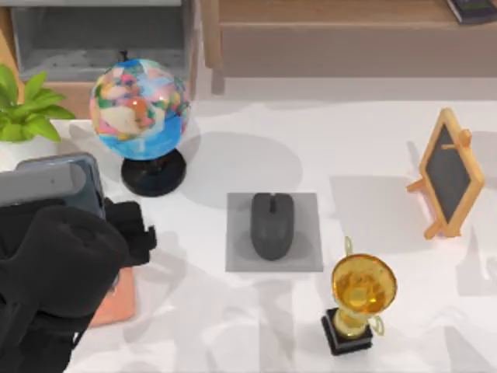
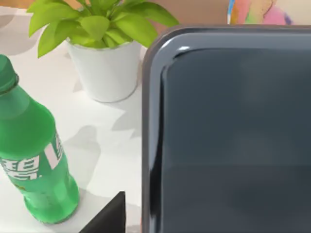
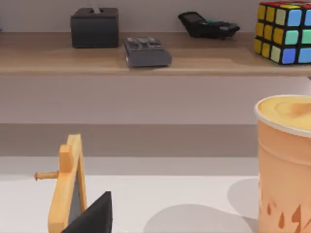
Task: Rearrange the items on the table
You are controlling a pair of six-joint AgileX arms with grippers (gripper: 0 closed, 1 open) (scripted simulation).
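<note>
The left claw (image 1: 116,233) sits over the counter's left edge, at about 9 o'clock from the centre in the top view, and is pinching the smartphone (image 1: 58,186), which is carried clear of the counter (image 1: 233,326). The phone's slate-grey slab projects from the claw toward 10 o'clock. The right claw's own state cannot be told; a dark finger tip (image 3: 92,216) shows in the right wrist view near the small easel chalkboard (image 3: 65,184).

Outward from the left claw, the mouse (image 1: 272,225) lies on a grey square pad (image 1: 311,256) at the counter's centre. The globe (image 1: 140,109) stands at 11 o'clock from the mouse, the gold trophy (image 1: 361,295) at 4 o'clock, and the chalkboard at 3 o'clock.

Handling, by judgement:
- The phone is rigid, thin and glossy, so it is likely to slip. Hold it across the long edges, near the middle.
- The mouse is light, hard and domed. Grip it across its narrow flanks, not over the top.

View differences:
- The left wrist view shows the phone's rounded corner and screen face (image 2: 233,136) close up, plus a green bottle (image 2: 34,155) and a potted plant (image 2: 102,43) beyond it.
- The right wrist view adds a paper cup (image 3: 284,160) and a shelf (image 3: 146,60) with a colour cube (image 3: 284,31).
</note>
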